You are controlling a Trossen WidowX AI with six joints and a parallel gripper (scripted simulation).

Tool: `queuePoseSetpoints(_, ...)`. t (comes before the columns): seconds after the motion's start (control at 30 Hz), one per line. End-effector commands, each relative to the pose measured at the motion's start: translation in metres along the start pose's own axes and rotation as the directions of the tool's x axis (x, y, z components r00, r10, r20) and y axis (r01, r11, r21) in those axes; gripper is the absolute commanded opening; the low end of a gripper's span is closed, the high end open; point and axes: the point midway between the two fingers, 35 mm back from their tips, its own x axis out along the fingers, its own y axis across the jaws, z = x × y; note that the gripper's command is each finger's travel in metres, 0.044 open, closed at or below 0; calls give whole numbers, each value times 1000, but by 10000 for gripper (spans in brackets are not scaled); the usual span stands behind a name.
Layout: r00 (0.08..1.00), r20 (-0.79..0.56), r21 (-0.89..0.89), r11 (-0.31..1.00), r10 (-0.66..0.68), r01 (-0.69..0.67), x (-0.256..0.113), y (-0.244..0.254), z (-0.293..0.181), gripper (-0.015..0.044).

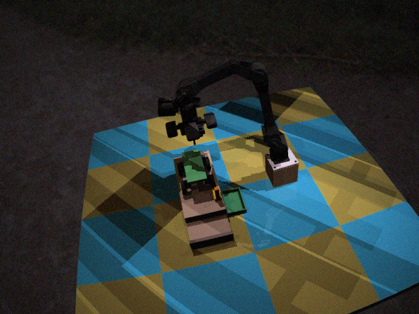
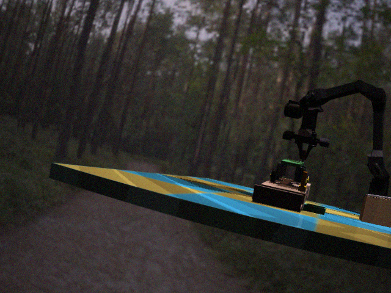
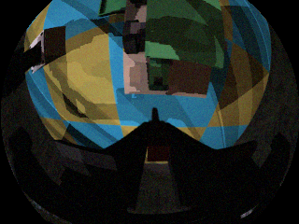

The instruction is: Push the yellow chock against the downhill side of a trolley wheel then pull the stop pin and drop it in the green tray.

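The gripper is shut on the stop pin and holds it in the air above the ramp's uphill end. The pin's red head shows between the fingers; a thin dark tip shows below them. The green-topped trolley stands on the ramp. The yellow chock stands on its downhill side, close to the tray-side front wheel; exact contact is too small to tell. The green tray shows nothing inside in the top view.
The arm's base block stands to the right of the ramp and tray. The arm arches above the checkered table toward the ramp's uphill end. The tray lies directly beside the ramp's right side.
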Motion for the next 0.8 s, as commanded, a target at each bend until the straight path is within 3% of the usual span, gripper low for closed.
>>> queuePoseSetpoints(0.0, 1000, 2, -3, 1000, -4, 4, -1, 10, -1, 0)
queuePoseSetpoints(0.77, 1000, 2, -5, 1000, 2, -2, 2, 81, -1, 0)
